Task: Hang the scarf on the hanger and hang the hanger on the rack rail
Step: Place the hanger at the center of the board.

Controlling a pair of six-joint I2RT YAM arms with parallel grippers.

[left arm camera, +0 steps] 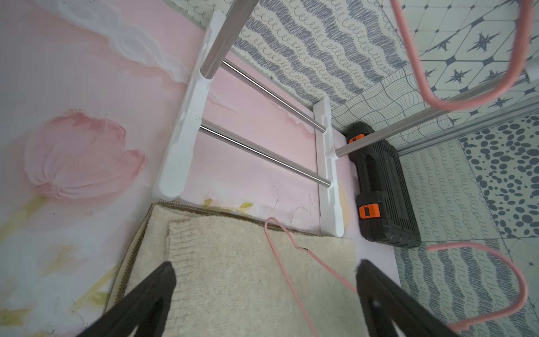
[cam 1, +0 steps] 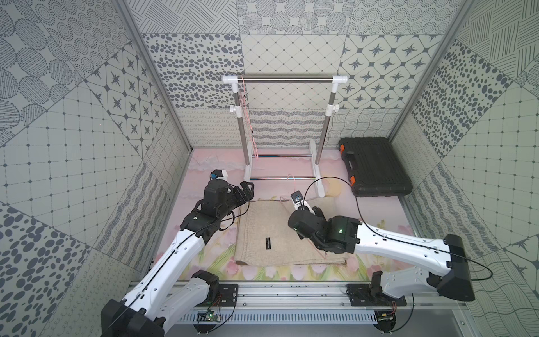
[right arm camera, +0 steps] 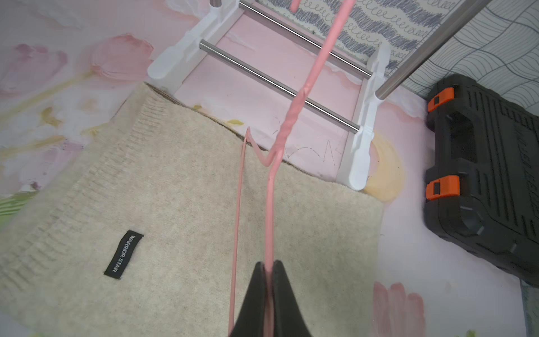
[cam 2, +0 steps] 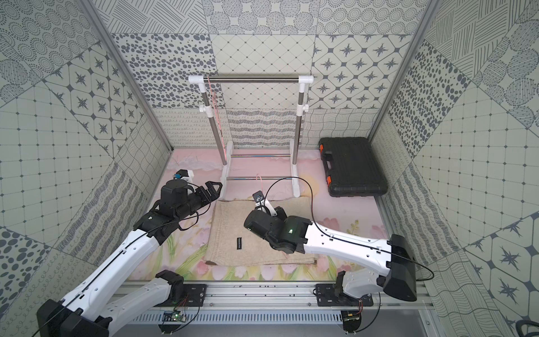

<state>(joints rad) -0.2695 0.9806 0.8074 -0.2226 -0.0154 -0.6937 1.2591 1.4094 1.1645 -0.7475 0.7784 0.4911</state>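
**Hanger gripped over the flat scarf; scarf not yet lifted.**
The scarf [cam 1: 271, 233] lies folded flat on the tabletop [cam 1: 388, 213], its far edge just beside the feet of the rack [cam 1: 287, 79]. The right gripper [right arm camera: 269, 271] is pinched tight on the wire of the pink hanger [right arm camera: 269, 204], holding it well above the scarf. The left gripper [left arm camera: 265, 264] stands wide and empty at the scarf's far left corner. Next, I judge, it must pinch that edge and feed it through the hanger. Open room lies on the near side; the case [cam 1: 376, 166] sits apart on the right.
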